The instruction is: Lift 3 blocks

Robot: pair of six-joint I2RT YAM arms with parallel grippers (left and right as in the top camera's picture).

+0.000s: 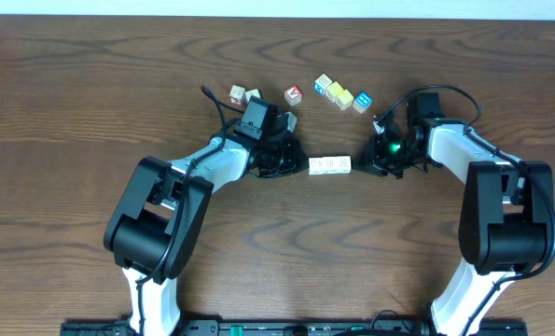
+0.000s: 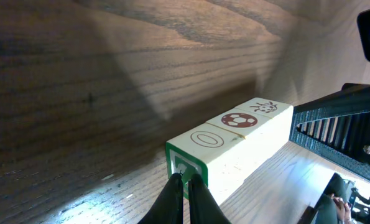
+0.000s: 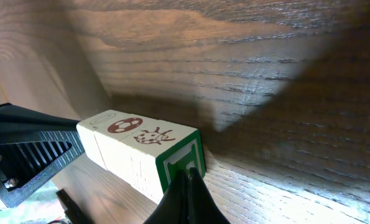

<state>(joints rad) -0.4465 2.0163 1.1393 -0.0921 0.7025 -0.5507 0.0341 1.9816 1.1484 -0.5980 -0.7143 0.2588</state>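
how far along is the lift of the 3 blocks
Done: the three blocks are lined up end to end in one row. In hand: the left gripper and the right gripper, both shut, each touch one end face of the row, pinching it between them. Left: the lift itself. These views do not show whether the row is clear of the table yet.

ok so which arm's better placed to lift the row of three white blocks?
Neither alone; likely both. The left gripper, shut, has its tips against one end face of the three blocks, which lie end to end; the right gripper, shut, meets the opposite end. A squeeze lift needs both.
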